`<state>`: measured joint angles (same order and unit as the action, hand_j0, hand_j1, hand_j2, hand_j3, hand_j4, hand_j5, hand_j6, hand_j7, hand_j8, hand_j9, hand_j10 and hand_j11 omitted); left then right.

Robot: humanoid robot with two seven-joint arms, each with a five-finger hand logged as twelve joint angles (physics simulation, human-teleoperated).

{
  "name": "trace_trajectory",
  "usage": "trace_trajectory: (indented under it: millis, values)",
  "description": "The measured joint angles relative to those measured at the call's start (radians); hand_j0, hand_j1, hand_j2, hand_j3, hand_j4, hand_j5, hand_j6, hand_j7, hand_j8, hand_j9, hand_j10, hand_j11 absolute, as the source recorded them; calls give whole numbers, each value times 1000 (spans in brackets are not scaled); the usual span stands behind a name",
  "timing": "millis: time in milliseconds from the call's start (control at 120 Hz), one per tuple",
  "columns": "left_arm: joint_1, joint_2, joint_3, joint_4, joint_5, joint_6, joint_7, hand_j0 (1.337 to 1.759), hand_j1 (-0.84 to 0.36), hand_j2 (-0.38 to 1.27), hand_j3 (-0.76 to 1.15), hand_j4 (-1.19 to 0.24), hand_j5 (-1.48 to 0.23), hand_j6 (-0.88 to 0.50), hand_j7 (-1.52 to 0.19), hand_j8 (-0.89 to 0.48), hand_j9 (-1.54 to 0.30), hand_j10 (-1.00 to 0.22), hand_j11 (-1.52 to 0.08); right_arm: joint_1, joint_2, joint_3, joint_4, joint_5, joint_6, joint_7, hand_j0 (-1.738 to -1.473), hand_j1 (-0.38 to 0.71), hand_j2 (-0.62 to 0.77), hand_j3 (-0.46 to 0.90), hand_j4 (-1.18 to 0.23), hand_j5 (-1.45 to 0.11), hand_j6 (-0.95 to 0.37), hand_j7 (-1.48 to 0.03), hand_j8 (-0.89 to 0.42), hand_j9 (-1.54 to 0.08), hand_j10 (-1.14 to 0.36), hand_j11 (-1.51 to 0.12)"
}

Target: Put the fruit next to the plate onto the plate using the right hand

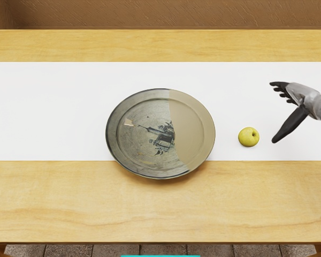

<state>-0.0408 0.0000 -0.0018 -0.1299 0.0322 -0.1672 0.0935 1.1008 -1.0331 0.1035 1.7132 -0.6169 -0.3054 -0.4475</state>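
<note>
A small yellow-green fruit (249, 136) lies on the white table runner, just right of a round greenish-brown plate (192, 115) with a dark drawing in its middle. My right hand (288, 110) comes in from the right edge, a little right of and above the fruit. Its fingers are spread, the thumb pointing down-left toward the fruit, and it holds nothing. There is a visible gap between hand and fruit. The plate has nothing on it.
The white runner (53, 112) crosses a light wooden table (160, 203) from left to right. A brown wall runs behind the far table edge, and tiled floor shows below the near edge.
</note>
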Motion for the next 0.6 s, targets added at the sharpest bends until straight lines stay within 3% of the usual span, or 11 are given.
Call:
trace_trajectory:
  millis: [142,275,600]
  values:
    - [0,0,0,0,0,0,0,1658,69,47,0,-234,-304,-234,-304,-234,-304,-234,-304,6,78,-65,11,-2,-190,-91,-1658,-297,-7,0,-50,-60,-52,-59,-51,-59,-50,-59]
    - [1,0,0,0,0,0,0,1658,69,47,0,-234,-304,-234,-304,-234,-304,-234,-304,36,151,-156,15,-3,-274,-136,-1658,-297,-7,0,-49,-60,-51,-59,-50,-59,-49,-59]
    - [0,0,0,0,0,0,0,1658,69,47,0,-234,-304,-234,-304,-234,-304,-234,-304,98,291,-223,16,-2,-304,-162,-1658,-296,-7,0,-47,-59,-49,-59,-48,-59,-48,-59]
